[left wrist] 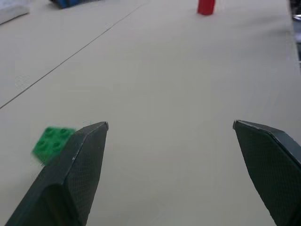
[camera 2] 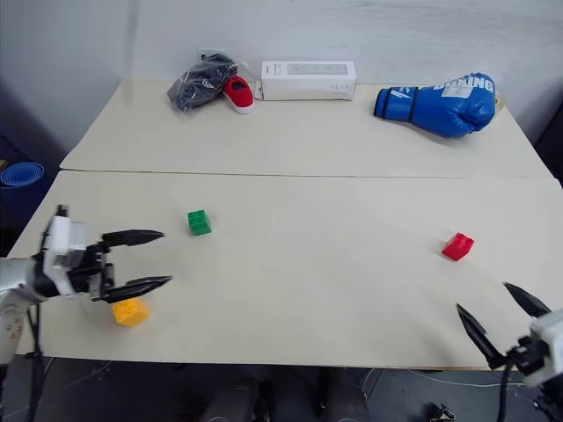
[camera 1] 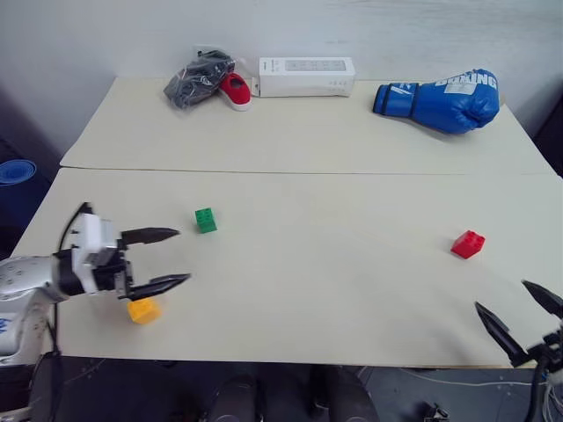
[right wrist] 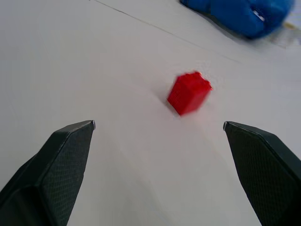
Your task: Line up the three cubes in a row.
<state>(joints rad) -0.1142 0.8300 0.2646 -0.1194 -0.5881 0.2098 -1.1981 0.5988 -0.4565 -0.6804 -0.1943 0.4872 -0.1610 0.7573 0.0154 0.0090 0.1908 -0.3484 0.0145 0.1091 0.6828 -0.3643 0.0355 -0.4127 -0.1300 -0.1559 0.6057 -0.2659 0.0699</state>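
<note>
Both claws gape empty: left claw (camera 1: 173, 258) between green cube (camera 1: 206, 220) and yellow cube (camera 1: 143, 309); red cube (camera 1: 467, 243) at right claw's (camera 1: 517, 316) eleven o'clock.

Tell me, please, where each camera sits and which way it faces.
Head views: two eyes of one head camera, looking forward and down over the table; both arms show.
Left wrist view: on the left arm, looking along the open left tool past the green cube.
Right wrist view: on the right arm, along the open right tool.
Both wrist views share the red cube.
</note>
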